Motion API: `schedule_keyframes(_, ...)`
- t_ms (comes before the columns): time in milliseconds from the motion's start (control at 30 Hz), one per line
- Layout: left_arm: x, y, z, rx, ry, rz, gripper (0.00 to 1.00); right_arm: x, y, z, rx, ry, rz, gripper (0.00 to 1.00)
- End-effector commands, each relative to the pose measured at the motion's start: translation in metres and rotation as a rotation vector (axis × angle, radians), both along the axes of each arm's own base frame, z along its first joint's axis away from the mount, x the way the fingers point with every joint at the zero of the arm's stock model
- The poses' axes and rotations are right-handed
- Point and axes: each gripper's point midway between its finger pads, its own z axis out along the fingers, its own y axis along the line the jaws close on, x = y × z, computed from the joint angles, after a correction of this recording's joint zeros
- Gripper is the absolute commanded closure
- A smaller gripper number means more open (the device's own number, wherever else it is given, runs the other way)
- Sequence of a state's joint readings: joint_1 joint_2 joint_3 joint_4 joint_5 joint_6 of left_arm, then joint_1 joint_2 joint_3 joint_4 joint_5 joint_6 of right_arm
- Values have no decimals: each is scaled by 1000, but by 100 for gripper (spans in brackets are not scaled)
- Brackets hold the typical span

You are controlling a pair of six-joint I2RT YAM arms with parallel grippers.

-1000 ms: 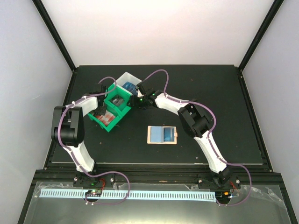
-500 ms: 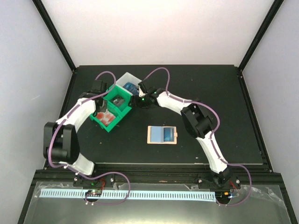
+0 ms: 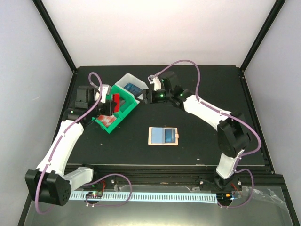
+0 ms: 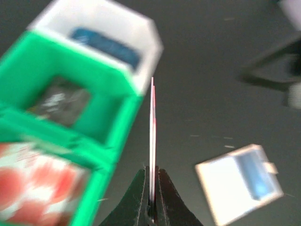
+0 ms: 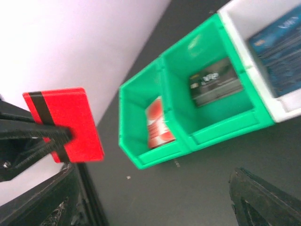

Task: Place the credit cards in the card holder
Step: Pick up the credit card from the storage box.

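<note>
So I have the red card (image 4: 152, 141) pinched edge-on in my left pincer (image 4: 151, 207), above the green bin (image 3: 116, 113). I should carry it upright to my right pincer and hand it over for the tan card holder (image 3: 163, 136), lying open beyond that bin. Thin, stiff, glossy plastic; right pincer (image 3: 151, 92) spread, empty.

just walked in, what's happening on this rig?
The left gripper is shut on a red card, holding it edge-up above the table beside the green bins. The right gripper is open and holds nothing, sitting near the white bin, which has a blue card in it. One green bin has a dark card, another a red-patterned one. The card holder lies open mid-table with a blue card already in it.
</note>
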State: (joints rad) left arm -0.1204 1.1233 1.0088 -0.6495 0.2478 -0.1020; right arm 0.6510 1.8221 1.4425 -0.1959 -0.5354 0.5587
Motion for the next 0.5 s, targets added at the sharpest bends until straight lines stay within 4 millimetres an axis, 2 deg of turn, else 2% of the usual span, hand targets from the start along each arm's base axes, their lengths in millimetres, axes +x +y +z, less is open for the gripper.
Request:
schedule_keyframes(0,-31,-78,54,-388,-106,-388,99,-24,11,41,199,-46,131,12)
schedule_keyframes(100,-45,-95,84,-495,-160,-517,98,-32,16,65,304,-41,170,12)
schedule_keyframes(233,-61,-106,113,-614,-202,-615,98,-40,18,81,374,-38,205,12)
schedule_keyframes(300,-68,-108,121,-653,-210,-645,98,-47,17,89,415,-35,235,14)
schedule_keyframes(467,-75,-110,127,-690,-202,-661,98,-64,16,98,484,-10,308,26)
